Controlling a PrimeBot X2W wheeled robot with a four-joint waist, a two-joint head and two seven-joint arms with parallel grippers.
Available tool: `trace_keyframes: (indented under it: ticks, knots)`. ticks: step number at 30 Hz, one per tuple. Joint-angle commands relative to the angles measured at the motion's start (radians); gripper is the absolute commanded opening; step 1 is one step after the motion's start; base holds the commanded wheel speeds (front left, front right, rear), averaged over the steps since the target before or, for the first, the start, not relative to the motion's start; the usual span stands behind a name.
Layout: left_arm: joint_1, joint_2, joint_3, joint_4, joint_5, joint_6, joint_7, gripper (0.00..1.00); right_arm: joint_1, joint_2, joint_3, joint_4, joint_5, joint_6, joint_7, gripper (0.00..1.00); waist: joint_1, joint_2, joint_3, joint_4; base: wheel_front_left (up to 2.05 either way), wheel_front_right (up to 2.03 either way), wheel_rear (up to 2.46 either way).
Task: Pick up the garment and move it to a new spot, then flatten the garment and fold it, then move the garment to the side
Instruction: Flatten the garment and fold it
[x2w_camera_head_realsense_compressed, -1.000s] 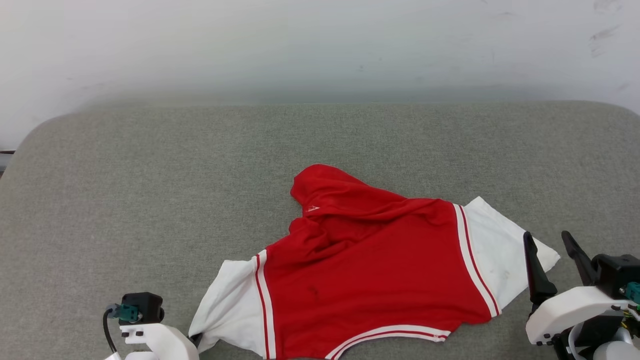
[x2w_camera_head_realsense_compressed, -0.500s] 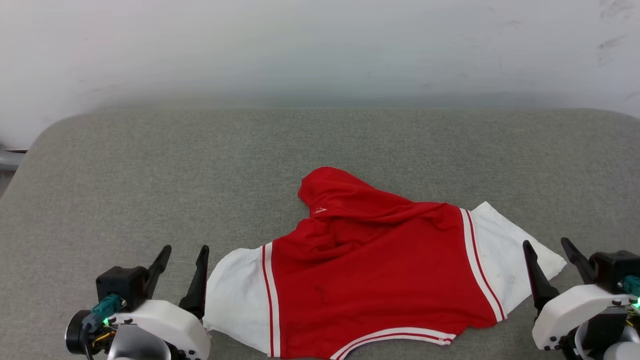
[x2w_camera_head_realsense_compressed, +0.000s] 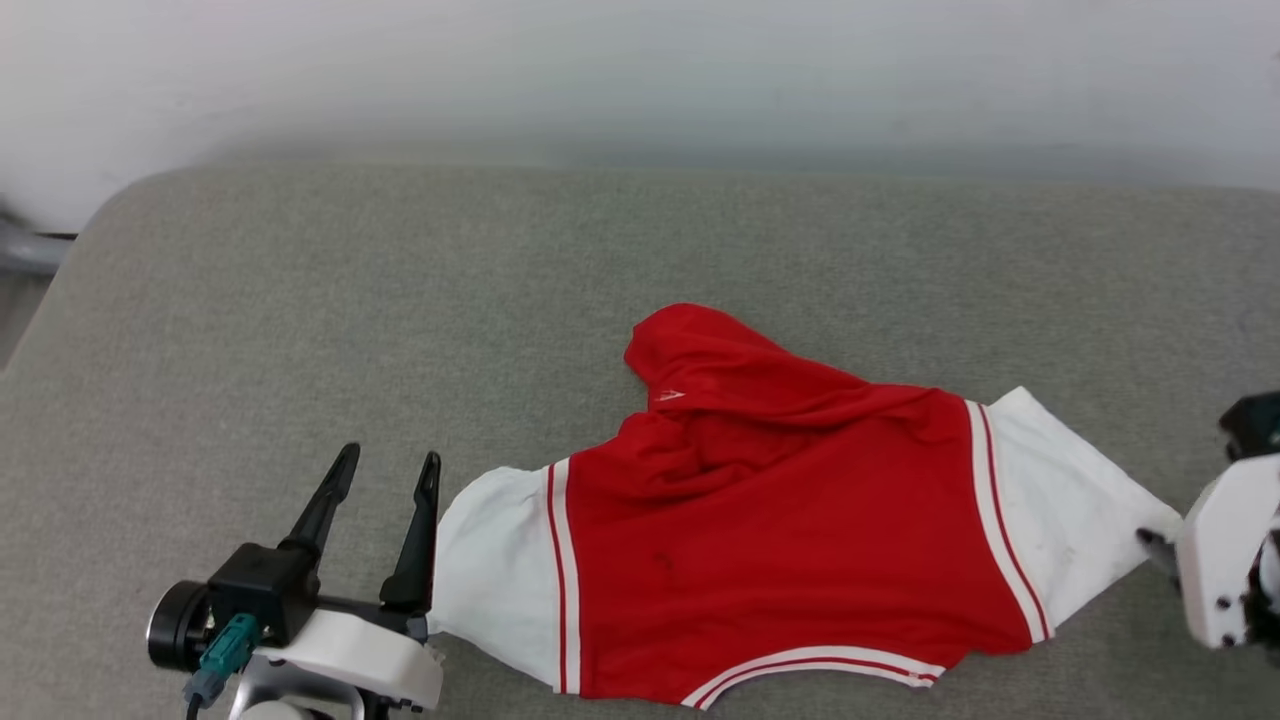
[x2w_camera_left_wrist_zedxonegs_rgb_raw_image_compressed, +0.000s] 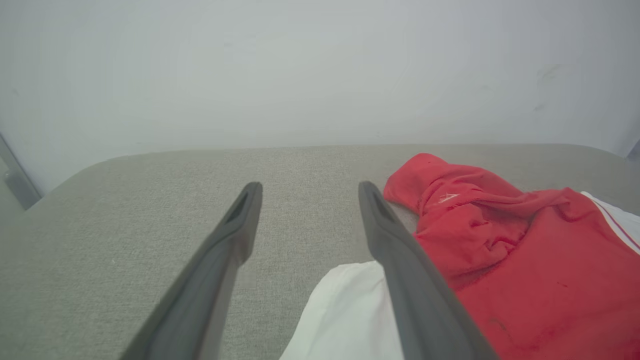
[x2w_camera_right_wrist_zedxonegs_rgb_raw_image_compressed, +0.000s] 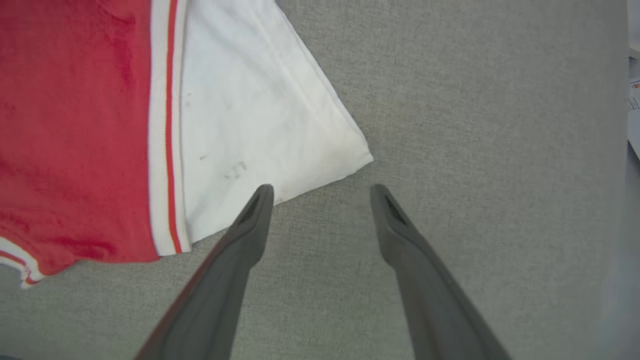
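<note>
- Now: red jersey shirt with white short sleeves (x2w_camera_head_realsense_compressed: 780, 540) lies rumpled on grey fabric surface (x2w_camera_head_realsense_compressed: 300, 300).
- My left fingers (x2w_camera_head_realsense_compressed: 418, 540) spread, empty, just beside one sleeve.
- My right fingers (x2w_camera_right_wrist_zedxonegs_rgb_raw_image_compressed: 245, 240) spread, empty, at other sleeve's corner.

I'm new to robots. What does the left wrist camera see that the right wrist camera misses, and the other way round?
Left wrist view: the pale wall at the back, and the garment bunched into a red hump bearing a small white logo, beside the open left gripper.
Right wrist view: a flat white sleeve corner with red-white striped trim, and the open right gripper at its edge.
Shared: the red and white garment lying on the grey padded surface, with nothing held.
</note>
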Motion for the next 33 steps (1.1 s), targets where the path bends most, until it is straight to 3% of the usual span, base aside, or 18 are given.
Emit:
trace_keyframes:
  ticks: [1, 5, 11, 16, 22, 23, 24, 25, 33]
  knots:
    - [-0.016, -0.004, 0.001, 0.002, 0.003, -0.003, -0.004, 1.00, -0.029, -0.006, 0.000, 0.005, 0.009, -0.001, 0.016, 1.00, 0.0000, 0.0000, 0.023, 0.019, 0.00, 0.00, 0.00]
    - [-0.040, -0.018, -0.005, 0.009, 0.009, -0.014, -0.008, 1.00, -0.086, -0.051, -0.011, 0.065, 0.028, -0.001, 0.091, 1.00, 0.0000, 0.0000, 0.061, 0.053, 0.00, 0.00, 0.00]
    - [-0.061, -0.035, 0.000, 0.019, -0.001, -0.028, -0.010, 1.00, -0.145, -0.087, -0.010, 0.188, 0.001, -0.001, 0.085, 1.00, 0.0000, 0.0000, 0.104, 0.093, 0.00, 0.00, 0.00]
    - [-0.076, -0.043, 0.004, 0.023, 0.004, -0.036, -0.011, 1.00, -0.158, -0.091, 0.012, 0.283, 0.010, -0.001, 0.068, 1.00, 0.0000, 0.0000, 0.127, 0.118, 0.00, 0.00, 0.00]
    - [-0.079, -0.049, 0.018, 0.030, -0.001, -0.042, -0.012, 1.00, -0.127, -0.037, 0.051, 0.372, 0.050, 0.001, 0.052, 1.00, 0.0000, 0.0000, 0.133, 0.129, 0.00, 0.00, 0.00]
    - [-0.077, -0.050, 0.020, 0.031, -0.001, -0.043, -0.012, 1.00, -0.120, -0.030, 0.057, 0.383, 0.057, 0.002, 0.055, 0.49, 0.0000, 0.0000, 0.131, 0.129, 0.00, 0.00, 0.00]
    - [-0.075, -0.050, 0.022, 0.034, 0.000, -0.043, -0.012, 1.00, -0.114, -0.026, 0.061, 0.392, 0.061, 0.002, 0.049, 0.06, 0.0000, 0.0000, 0.128, 0.128, 0.00, 0.00, 0.00]
    - [-0.071, -0.050, 0.022, 0.037, 0.000, -0.044, -0.012, 1.00, -0.107, -0.026, 0.064, 0.398, 0.062, 0.002, 0.044, 0.00, 0.0000, 0.0000, 0.123, 0.127, 0.00, 0.00, 0.00]
    - [-0.039, -0.026, 0.020, 0.067, -0.033, -0.067, 0.034, 1.00, -0.058, -0.058, 0.038, 0.417, 0.084, -0.001, -0.021, 0.00, 0.0000, 0.0000, 0.065, 0.092, 0.00, 0.00, 0.00]
